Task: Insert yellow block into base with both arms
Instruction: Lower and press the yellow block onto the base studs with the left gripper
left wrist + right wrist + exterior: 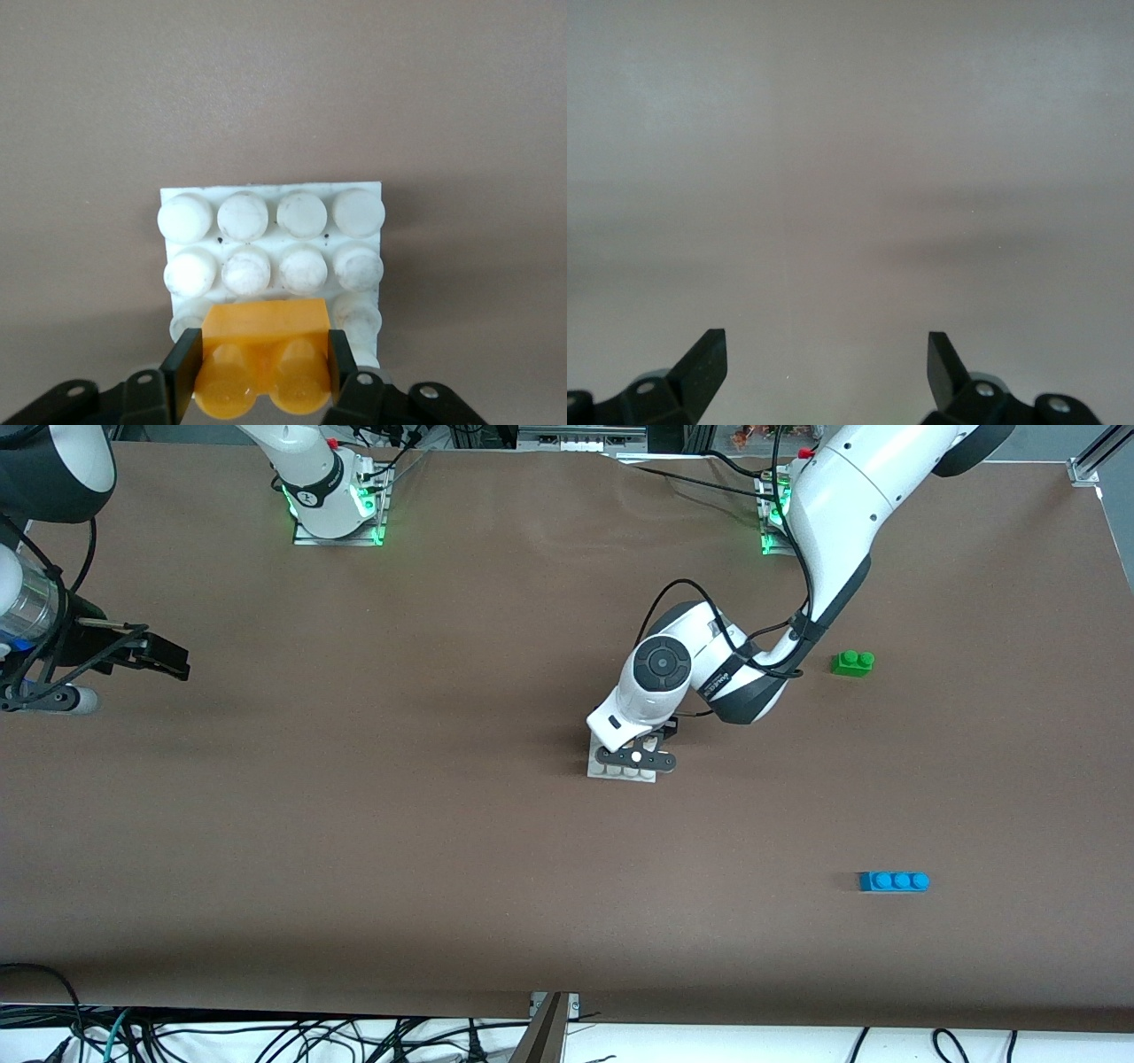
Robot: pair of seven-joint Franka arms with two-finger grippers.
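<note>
The small orange-yellow plastic two-stud block [262, 341] is held in the left gripper just above the flat white studded plastic base plate [275, 243] mid-tabletop [354, 824] — green brick [852, 662] and blue brick [893, 881] lie toward the left arm's end, blue nearer the camera.

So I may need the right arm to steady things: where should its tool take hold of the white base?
Probably the base by its two bare side edges, coming straight down at the rows clear of the yellow block. It lies flat, and the left tool fills one edge. The open right tool waits at its own end.
</note>
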